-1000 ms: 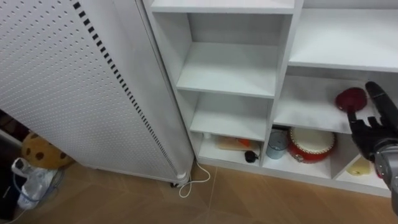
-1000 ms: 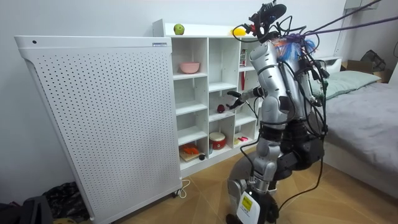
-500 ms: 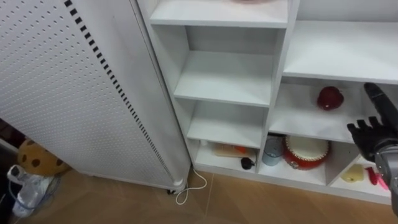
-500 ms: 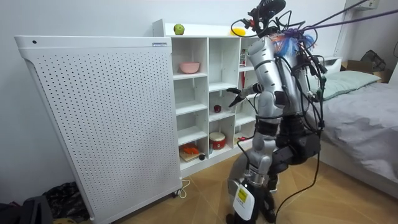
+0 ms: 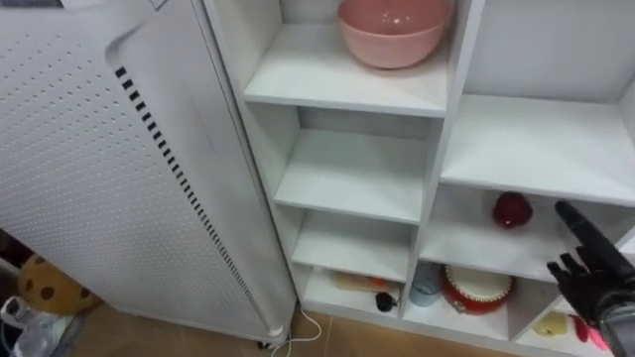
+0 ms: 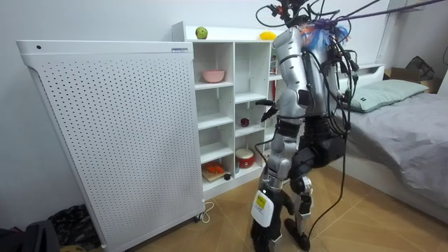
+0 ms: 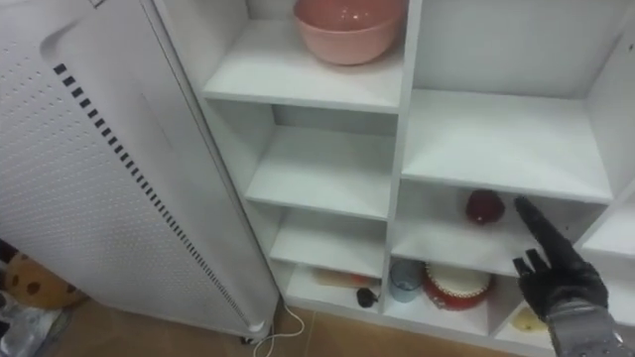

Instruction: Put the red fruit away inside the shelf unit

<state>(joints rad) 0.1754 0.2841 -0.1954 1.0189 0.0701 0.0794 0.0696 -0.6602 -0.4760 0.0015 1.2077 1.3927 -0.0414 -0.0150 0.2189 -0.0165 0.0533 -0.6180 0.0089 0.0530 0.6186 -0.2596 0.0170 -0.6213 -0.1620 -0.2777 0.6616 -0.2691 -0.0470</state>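
Right hand (image 5: 593,283) reaches in at the lower right of the eye views with its fingers straight and spread, pointing up toward the closet (image 5: 438,198); it holds nothing. It hovers in front of the middle column of shelves, just to the right of and below a dark red fruit (image 5: 512,209), and does not touch it. That fruit sits upright on a shelf in the middle column, near the shelf's back wall, one level above the bottom compartments.

Directly below it, a round red-and-white container (image 5: 479,290) stands in a bottom compartment with a light blue cup (image 5: 427,283) just beside it on the left. A yellow fruit (image 5: 548,323) lies in the next compartment to the right, low behind the hand. In the left column, a pink bowl (image 5: 394,30) rests on the upper shelf.

A white perforated panel (image 5: 89,169) stands against the closet's left side.

From the room view, the robot stands upright facing the closet, close to it, with a bed (image 6: 406,140) behind it. A green apple (image 6: 201,33) and another yellow fruit (image 6: 267,35) sit well apart on the closet's top.
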